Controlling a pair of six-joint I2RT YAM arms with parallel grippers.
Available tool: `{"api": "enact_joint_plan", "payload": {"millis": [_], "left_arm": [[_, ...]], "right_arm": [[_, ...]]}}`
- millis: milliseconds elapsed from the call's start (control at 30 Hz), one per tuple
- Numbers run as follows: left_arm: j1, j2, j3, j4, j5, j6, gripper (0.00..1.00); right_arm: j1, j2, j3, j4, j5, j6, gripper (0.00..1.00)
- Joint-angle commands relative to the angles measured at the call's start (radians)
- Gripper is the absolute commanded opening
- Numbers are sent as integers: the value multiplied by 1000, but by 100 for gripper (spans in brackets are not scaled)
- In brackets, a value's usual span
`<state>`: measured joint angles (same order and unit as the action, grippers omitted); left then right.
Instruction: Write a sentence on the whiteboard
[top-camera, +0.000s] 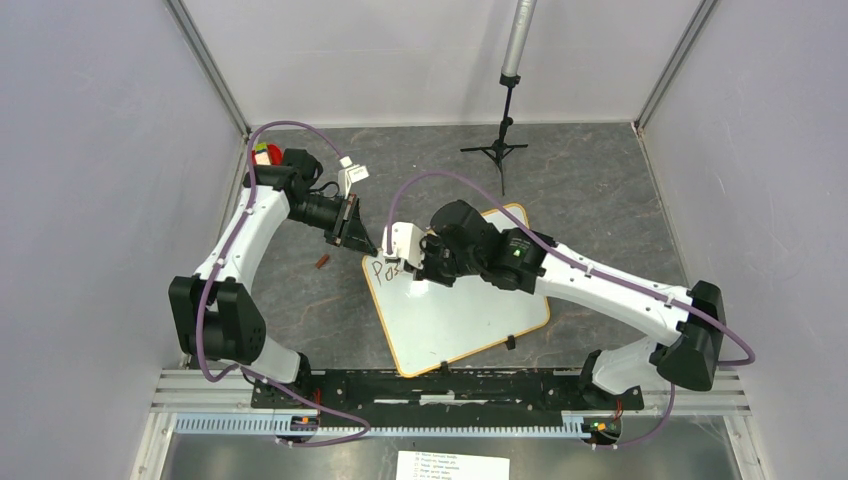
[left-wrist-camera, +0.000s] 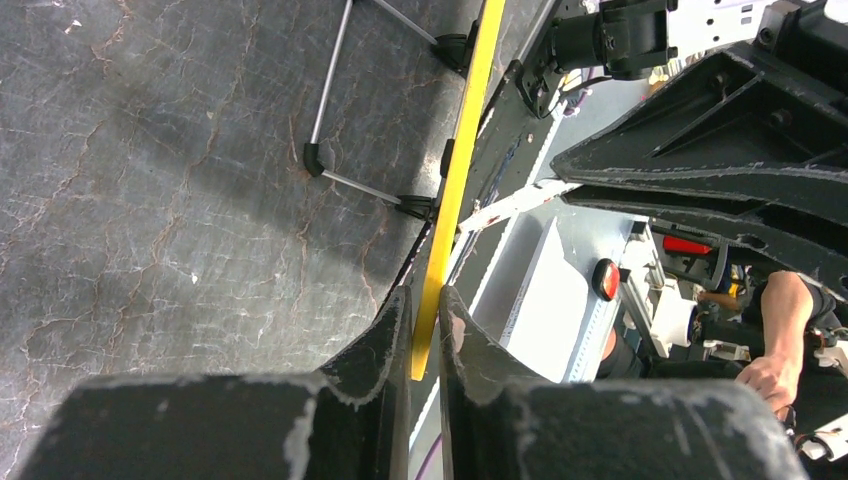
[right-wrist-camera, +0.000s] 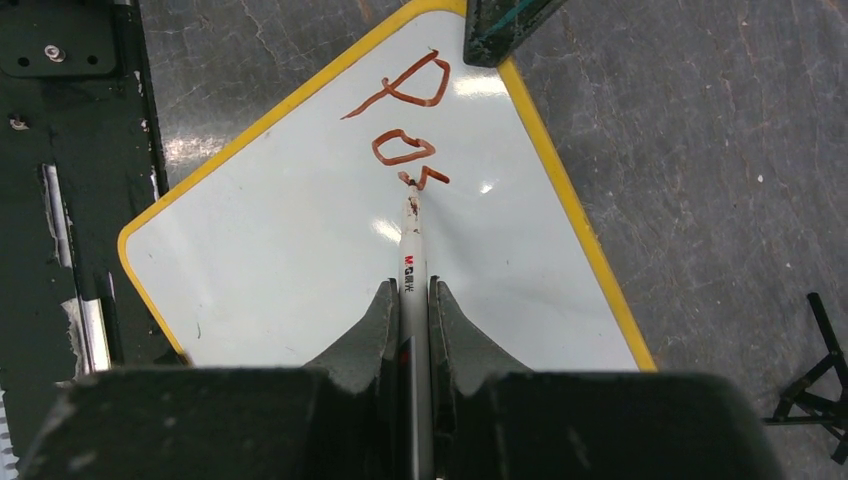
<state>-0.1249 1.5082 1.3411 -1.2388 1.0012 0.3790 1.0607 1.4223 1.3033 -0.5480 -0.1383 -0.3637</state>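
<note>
Whiteboard (top-camera: 460, 310): is held up at a tilt over the table (top-camera: 600, 190), mid-field, just ahead of the two arm bases. Thin, stiff and probably light. The face looks glossy, so ink should go on easily, but I expect the board to skate under pen pressure. The best hold is the yellow rim at a corner, away from the writing.

Long axis: runs left to right and swings away from the bases at its right end, so the board sits skewed. A small clip (top-camera: 510, 342) is on the near long edge.

Sentence (right-wrist-camera: 410, 120): only "Pos" so far, brownish-red, starting at the far-left corner and running along the long axis.

Marker (right-wrist-camera: 412, 250): tip on the last letter, barrel leaning back from the writing.

Right pincer (right-wrist-camera: 412, 290): closed on the marker barrel.

Left pincer (left-wrist-camera: 425, 295): fingers sit tight on either side of the yellow rim at that same corner. It reads as a clamp steadying the board.
</note>
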Motion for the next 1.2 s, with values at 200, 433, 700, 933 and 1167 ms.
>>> {"api": "enact_joint_plan", "payload": {"millis": [200,433,700,933,1167], "left_arm": [[-3,-27,1,8,36,-9,6],[-3,-33,-3,8,33,-9,5],[-3,-32,-3,8,30,-11,4],[-3,-29,-1,13,29,-16,3],[-2,-26,0,13,29,-16,2]], "right_arm": [[-16,-36,24,6,31,-4,0],[-15,-17,32,7,37,-4,0],[-35,-47,-4,-12,68,-20,0],[-42,-46,-6,-20,43,-17,0],[-26,-33,-15,-28,6,-12,0]]}}
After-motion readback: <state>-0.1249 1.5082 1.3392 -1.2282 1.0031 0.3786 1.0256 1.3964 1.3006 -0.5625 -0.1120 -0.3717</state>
